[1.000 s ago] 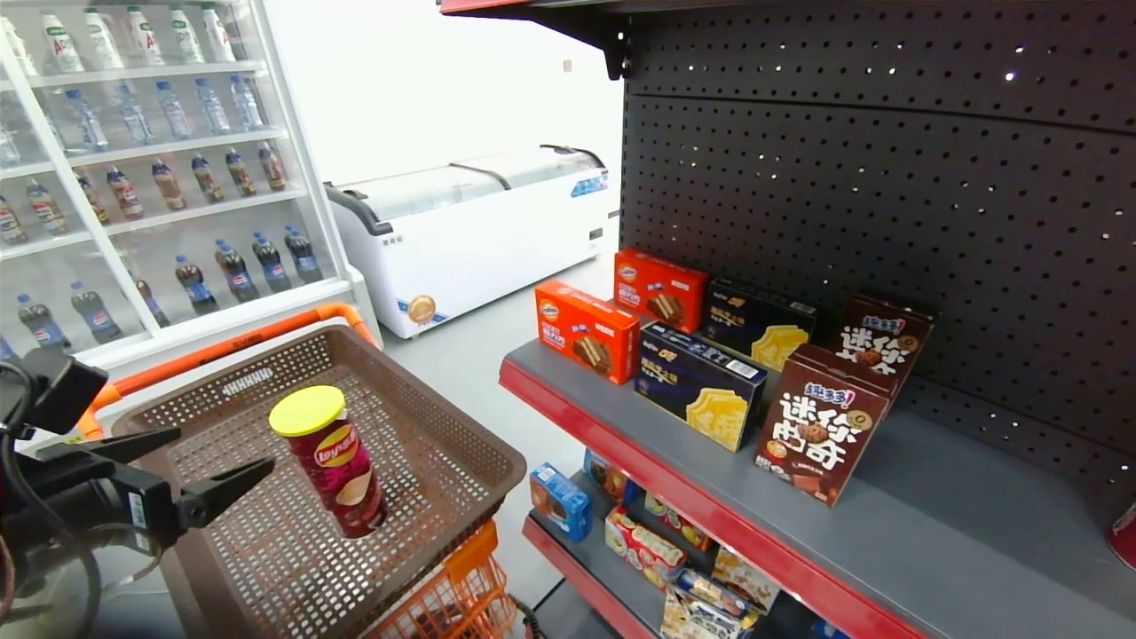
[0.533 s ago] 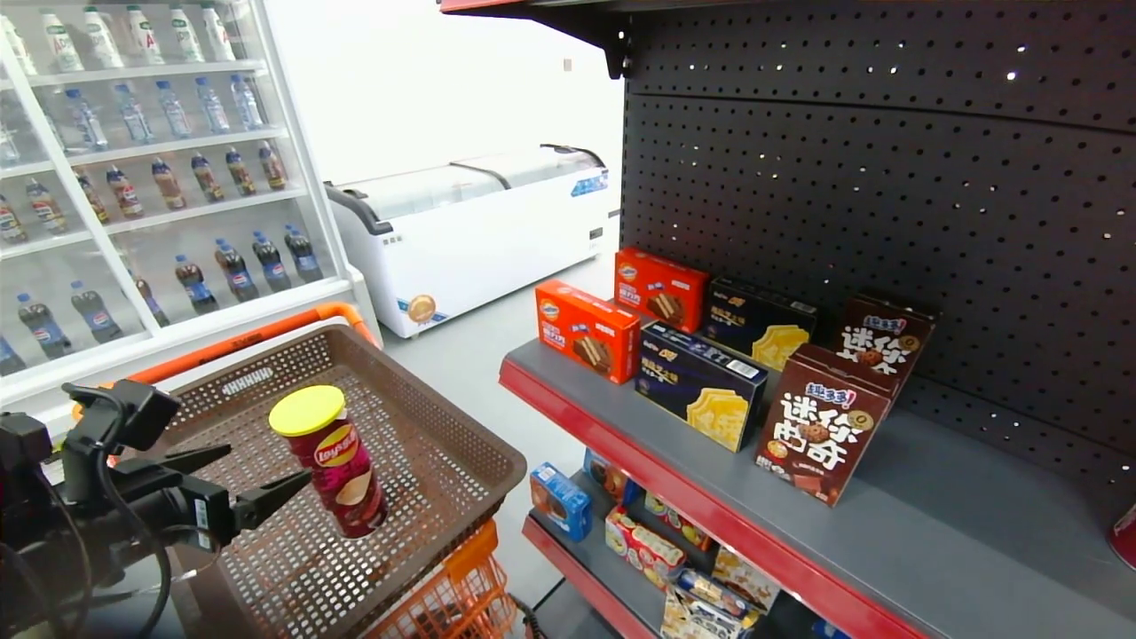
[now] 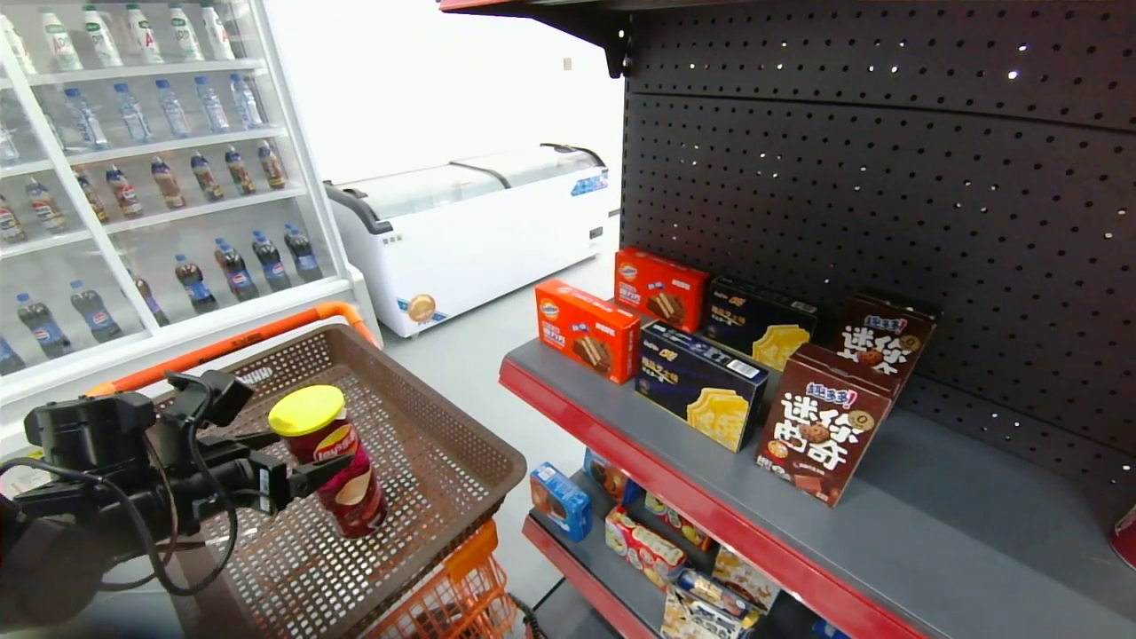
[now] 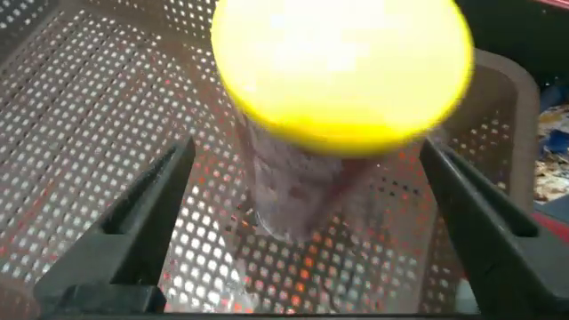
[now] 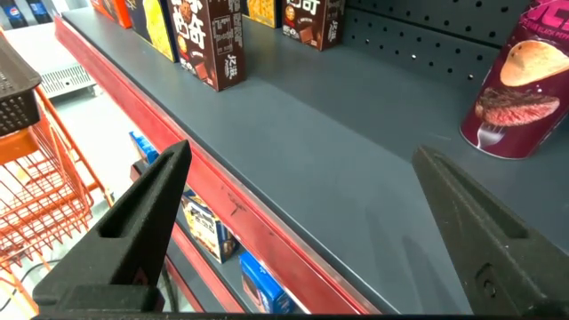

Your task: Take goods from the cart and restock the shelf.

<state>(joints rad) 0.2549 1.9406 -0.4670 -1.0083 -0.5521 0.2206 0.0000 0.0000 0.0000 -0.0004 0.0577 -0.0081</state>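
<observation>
Can (image 3: 330,461) upright mid-basket (image 3: 479,457), between jaws of left gripper (image 4: 307,149), spread wide; one fingertip hidden behind can. Right gripper (image 5: 302,151) spread wide above shelf (image 5: 356,191).

Glass-fronted drinks cooler (image 3: 133,177) beside white chest freezer (image 3: 470,240), pale grey floor (image 3: 479,373), bright white wall (image 3: 399,80).

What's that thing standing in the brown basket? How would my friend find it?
Find the brown basket to the left of the shelf. Standing upright inside is a dark red chip can. Its round body and bright yellow lid set it apart from the boxes on the shelf.
</observation>
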